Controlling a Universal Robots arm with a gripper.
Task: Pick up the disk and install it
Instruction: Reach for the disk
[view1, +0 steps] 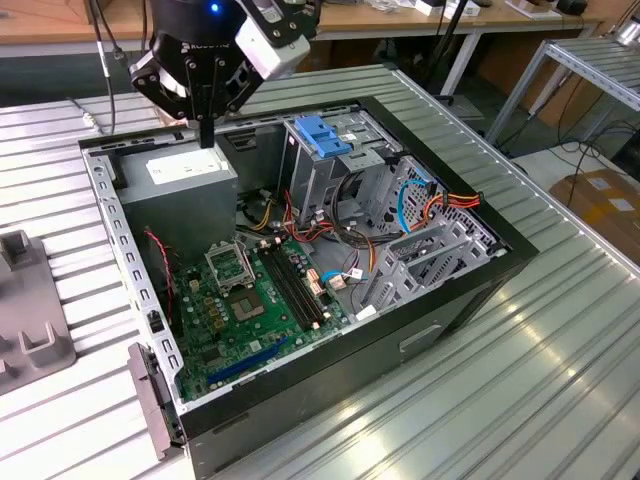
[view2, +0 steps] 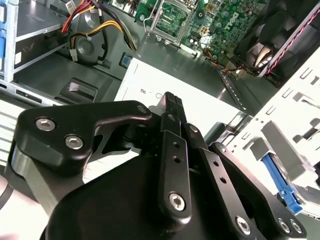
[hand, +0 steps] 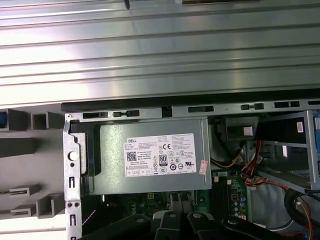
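Note:
My gripper (view1: 207, 132) hangs shut with nothing in it, just above the back corner of the open computer case (view1: 480, 250). In the second wrist view its black fingertips (view2: 170, 102) are pressed together over the white label of the power supply (view2: 200, 100). At the edge of that view a bright blue rail with grey metal beside it (view2: 279, 181) lies outside the case wall. It looks like part of the disk, and most of it is cut off. The gripper is well clear of it.
Inside the case are the grey power supply (view1: 185, 170), the green motherboard (view1: 250, 300), and a tall drive bay with a blue bracket on top (view1: 322, 135). Loose cables (view1: 440, 200) lie beside the bay. A grey slotted fixture (view1: 30, 300) sits on the ribbed metal table (view1: 520, 370).

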